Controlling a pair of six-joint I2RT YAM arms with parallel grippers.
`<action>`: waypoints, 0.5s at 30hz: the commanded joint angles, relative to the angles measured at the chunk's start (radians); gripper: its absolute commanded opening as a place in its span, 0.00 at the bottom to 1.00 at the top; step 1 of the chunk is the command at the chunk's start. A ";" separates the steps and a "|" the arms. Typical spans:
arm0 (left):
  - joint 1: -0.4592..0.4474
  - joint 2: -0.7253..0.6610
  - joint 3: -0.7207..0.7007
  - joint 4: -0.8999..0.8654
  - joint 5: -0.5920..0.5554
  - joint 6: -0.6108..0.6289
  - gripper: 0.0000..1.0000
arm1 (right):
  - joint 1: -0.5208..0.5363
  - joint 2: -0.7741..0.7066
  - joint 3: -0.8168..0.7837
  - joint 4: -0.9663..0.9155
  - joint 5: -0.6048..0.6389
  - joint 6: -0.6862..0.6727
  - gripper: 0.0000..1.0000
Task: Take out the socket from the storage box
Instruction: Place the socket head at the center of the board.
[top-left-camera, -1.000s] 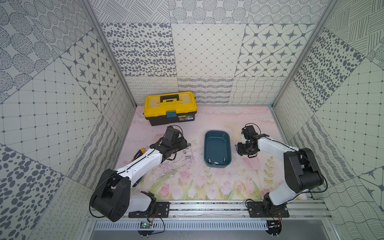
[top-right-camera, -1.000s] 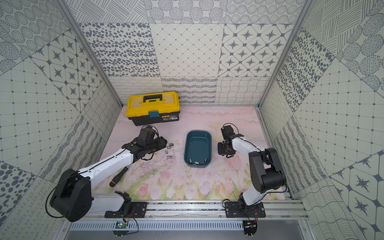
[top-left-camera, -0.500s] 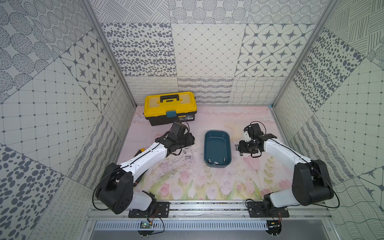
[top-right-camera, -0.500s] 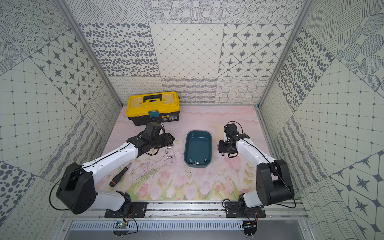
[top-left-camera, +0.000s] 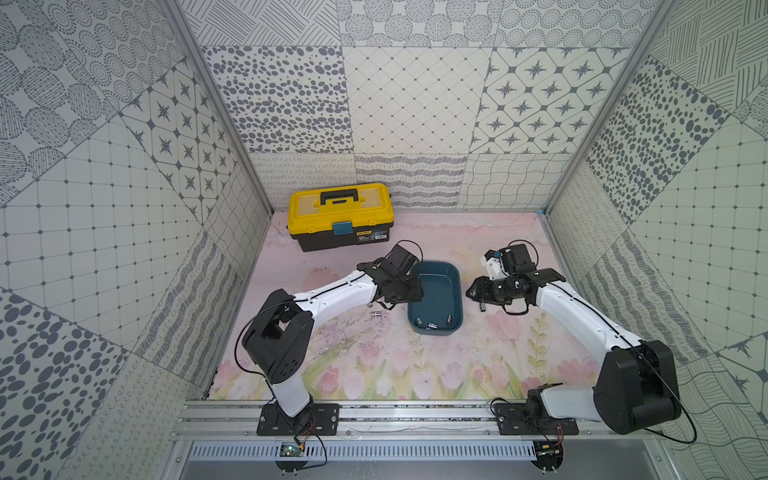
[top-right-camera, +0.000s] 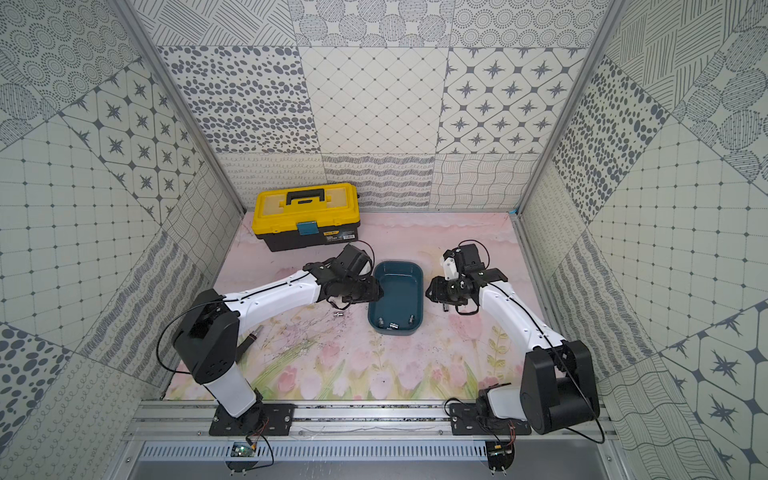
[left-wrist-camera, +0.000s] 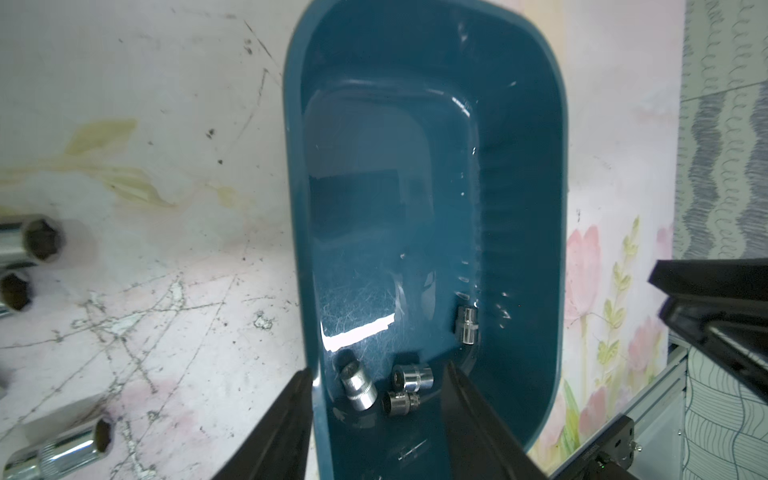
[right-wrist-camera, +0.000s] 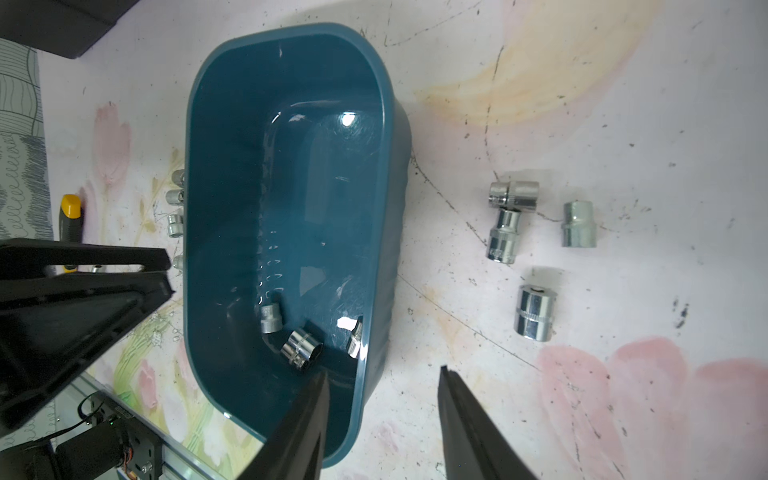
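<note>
The storage box (top-left-camera: 440, 291) is a shallow teal tub in the middle of the mat, also in the other top view (top-right-camera: 399, 291). A cluster of small chrome sockets (left-wrist-camera: 357, 384) lies at its near end; in the right wrist view the sockets (right-wrist-camera: 301, 347) sit just ahead of my fingertips. My left gripper (top-left-camera: 415, 292) is open at the box's left rim; in its wrist view the gripper (left-wrist-camera: 378, 415) straddles that wall, with one finger inside. My right gripper (top-left-camera: 470, 293) is open at the right rim, and there too the gripper (right-wrist-camera: 383, 370) has one finger over the inside and one over the mat.
Several loose sockets (right-wrist-camera: 536, 313) lie on the mat right of the box, and more sockets (left-wrist-camera: 62, 449) lie to its left. A yellow-lidded toolbox (top-left-camera: 341, 216) stands at the back left. A screwdriver (top-right-camera: 249, 338) lies under my left arm.
My left gripper has moved right, from the sockets on the mat to the box's left rim, and has narrowed a little. My right gripper has edged closer to the right rim.
</note>
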 joint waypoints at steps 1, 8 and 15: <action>-0.024 0.060 0.036 -0.099 0.005 0.006 0.52 | 0.002 -0.022 0.012 0.007 -0.030 0.012 0.47; -0.032 0.080 0.050 -0.130 -0.030 0.008 0.47 | 0.002 -0.022 0.014 0.007 -0.028 0.006 0.47; -0.037 0.034 0.080 -0.165 -0.063 0.026 0.52 | 0.002 -0.007 0.013 0.019 -0.038 0.007 0.47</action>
